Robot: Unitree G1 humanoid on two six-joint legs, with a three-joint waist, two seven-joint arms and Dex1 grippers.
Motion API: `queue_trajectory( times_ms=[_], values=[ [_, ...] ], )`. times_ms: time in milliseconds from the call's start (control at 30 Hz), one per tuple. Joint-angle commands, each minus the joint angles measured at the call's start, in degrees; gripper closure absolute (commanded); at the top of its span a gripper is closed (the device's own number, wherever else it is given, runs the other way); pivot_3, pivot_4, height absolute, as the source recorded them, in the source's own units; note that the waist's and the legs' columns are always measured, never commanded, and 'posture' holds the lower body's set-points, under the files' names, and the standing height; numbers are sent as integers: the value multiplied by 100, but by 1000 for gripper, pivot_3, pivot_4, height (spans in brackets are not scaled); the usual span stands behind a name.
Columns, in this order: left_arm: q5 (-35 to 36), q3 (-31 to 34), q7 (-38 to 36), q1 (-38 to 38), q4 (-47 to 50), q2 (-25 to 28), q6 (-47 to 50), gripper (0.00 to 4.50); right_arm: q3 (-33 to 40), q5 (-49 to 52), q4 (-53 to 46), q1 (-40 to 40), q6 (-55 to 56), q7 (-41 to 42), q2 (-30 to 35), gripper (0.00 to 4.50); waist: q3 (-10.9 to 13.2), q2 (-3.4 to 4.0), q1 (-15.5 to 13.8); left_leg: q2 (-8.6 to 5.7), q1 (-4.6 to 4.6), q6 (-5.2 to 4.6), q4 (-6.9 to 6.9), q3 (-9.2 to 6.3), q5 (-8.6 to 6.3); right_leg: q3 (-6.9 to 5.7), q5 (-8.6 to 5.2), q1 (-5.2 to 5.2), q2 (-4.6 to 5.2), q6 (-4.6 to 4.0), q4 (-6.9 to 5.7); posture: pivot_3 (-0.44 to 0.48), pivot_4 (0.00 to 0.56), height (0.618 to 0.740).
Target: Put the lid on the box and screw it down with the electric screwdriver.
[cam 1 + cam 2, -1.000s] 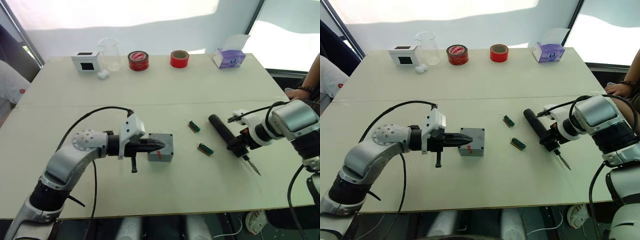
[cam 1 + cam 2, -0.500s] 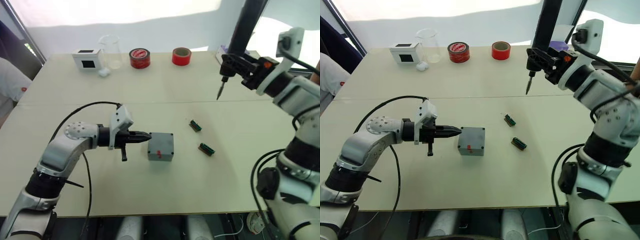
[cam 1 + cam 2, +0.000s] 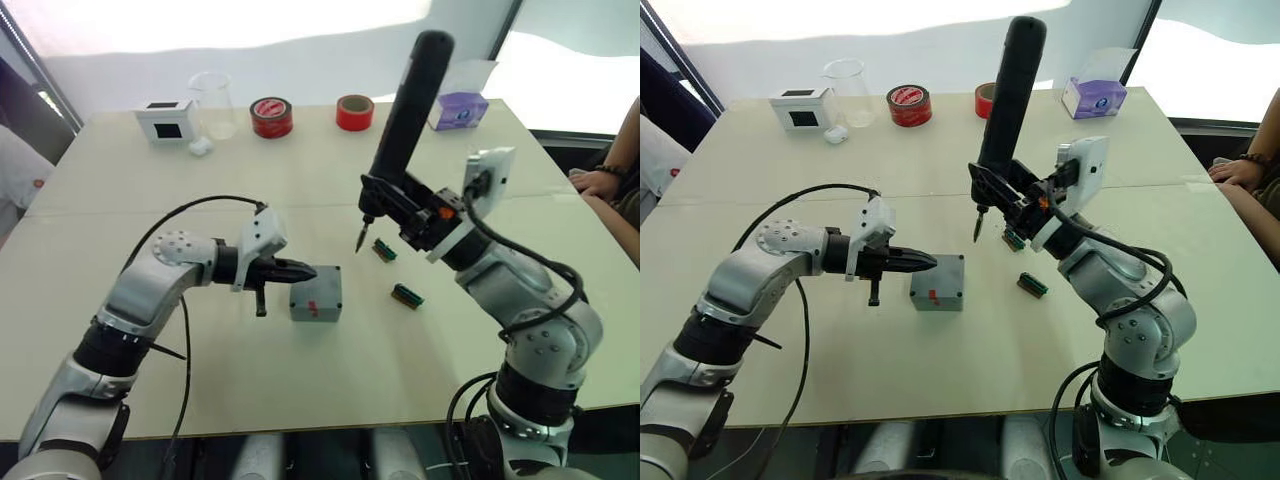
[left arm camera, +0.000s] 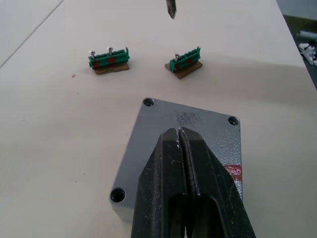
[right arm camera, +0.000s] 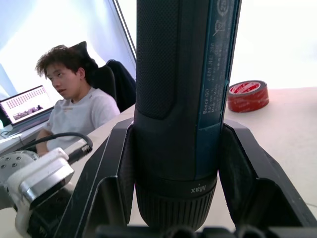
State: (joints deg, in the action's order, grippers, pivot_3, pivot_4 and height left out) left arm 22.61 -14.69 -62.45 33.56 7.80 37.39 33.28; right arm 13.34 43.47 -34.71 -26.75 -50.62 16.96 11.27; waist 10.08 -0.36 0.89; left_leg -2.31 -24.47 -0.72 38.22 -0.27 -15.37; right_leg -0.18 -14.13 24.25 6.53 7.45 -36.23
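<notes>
Spanning the frame, the pale table (image 3: pixel 330 380) carries the box (image 3: pixel 316 293) at centre with the lid (image 4: pixel 190 130) seated on it. Left gripper (image 3: pixel 306 272) is pinched closed, tips over the lid. Right gripper (image 3: pixel 392 203) clamps the electric screwdriver (image 3: pixel 402 120) upright, centre-right. Tape rolls (image 3: pixel 271 116) line the upper edge before a white wall (image 3: pixel 300 60).

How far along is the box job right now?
The lid already sits on the box. The left claw, shut, hovers above the lid. The right claw grips the electric screwdriver upright, its bit hanging above the table, short of the box. Driving the corner screws is left.
</notes>
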Motion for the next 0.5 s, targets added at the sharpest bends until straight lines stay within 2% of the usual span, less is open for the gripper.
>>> queue_trajectory(
  times_ms=[33,100,233,500],
  values=[
    [-102,0,0,63,18,-91,-98,4500,-289,-107,-225,62,556,109,-7,2750,0,0,-1,1,0,0,0,0,0,0,0,0,-1,0,0,0,150,740],
    [-163,-22,-10,34,7,-119,-115,4500,-423,-160,-212,154,704,114,5,2750,0,0,-5,1,0,0,0,0,0,0,0,0,-1,0,0,0,150,740],
    [-466,-219,29,-148,-234,-178,-284,4500,-1134,-740,-39,576,1280,275,-52,2750,-1,-1,-10,1,1,0,0,-1,0,0,0,-1,-1,0,0,0,150,740],
    [-479,-164,2,-228,-243,-150,-330,4500,-1516,-1330,317,821,2055,377,-59,2750,-2,-1,-15,1,4,1,2,-1,1,1,0,-3,-1,0,1,0,150,740]
  ],
)
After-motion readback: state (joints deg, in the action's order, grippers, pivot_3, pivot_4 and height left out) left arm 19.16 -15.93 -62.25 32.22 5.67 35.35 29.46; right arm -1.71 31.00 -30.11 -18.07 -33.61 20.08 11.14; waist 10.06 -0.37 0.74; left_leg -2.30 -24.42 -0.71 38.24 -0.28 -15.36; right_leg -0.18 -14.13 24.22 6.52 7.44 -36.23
